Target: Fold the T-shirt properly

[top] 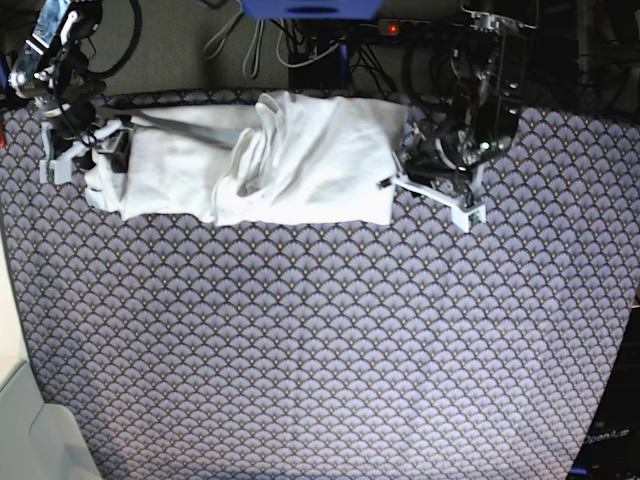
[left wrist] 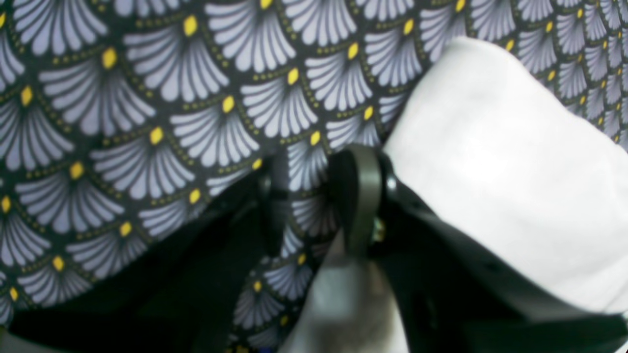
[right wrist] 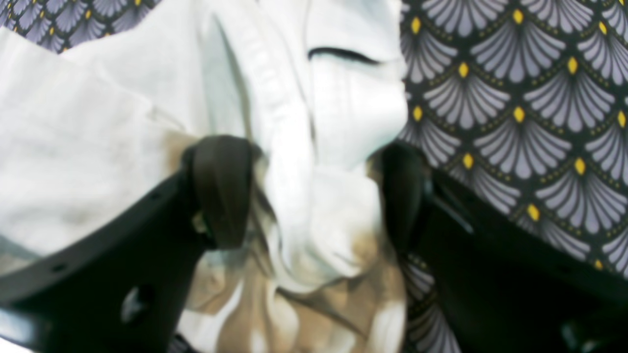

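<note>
The white T-shirt (top: 300, 160) lies in a long, rumpled band across the far part of the scallop-patterned cloth (top: 320, 350). My right gripper (top: 100, 160) is at the band's left end. In the right wrist view it (right wrist: 311, 196) stands wide open, with bunched T-shirt cloth (right wrist: 319, 147) between its dark fingers (right wrist: 221, 191). My left gripper (top: 400, 180) is at the band's right edge. In the left wrist view it (left wrist: 314, 191) shows a narrow gap with patterned cloth (left wrist: 147, 98) behind it. The T-shirt (left wrist: 490, 171) lies just beside its right finger (left wrist: 360, 196).
Cables and dark equipment (top: 480, 60) crowd the far edge behind the T-shirt, with a blue object (top: 310, 8) at the top. A pale surface (top: 30, 430) borders the cloth's near left corner. The patterned cloth spreads wide in front of the T-shirt.
</note>
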`<action>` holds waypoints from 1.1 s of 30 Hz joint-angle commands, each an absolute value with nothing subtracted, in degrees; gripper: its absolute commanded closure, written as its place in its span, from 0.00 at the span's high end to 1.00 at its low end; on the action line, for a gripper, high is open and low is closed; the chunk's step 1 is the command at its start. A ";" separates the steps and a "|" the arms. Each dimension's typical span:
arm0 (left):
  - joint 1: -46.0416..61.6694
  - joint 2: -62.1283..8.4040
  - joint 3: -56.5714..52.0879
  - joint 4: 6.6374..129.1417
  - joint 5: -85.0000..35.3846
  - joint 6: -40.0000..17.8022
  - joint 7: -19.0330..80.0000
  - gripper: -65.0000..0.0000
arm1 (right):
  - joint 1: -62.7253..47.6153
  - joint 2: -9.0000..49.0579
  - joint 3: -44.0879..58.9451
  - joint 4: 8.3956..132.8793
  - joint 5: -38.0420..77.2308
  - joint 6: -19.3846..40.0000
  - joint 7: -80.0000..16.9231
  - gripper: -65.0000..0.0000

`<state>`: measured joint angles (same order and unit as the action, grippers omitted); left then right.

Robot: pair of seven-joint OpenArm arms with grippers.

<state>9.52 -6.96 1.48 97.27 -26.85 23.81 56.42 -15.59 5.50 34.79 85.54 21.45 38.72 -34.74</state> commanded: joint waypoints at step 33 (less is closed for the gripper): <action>8.84 -7.16 1.54 98.33 -26.95 23.69 56.40 0.29 | -21.85 1.45 33.10 107.21 24.40 40.00 -38.81 0.00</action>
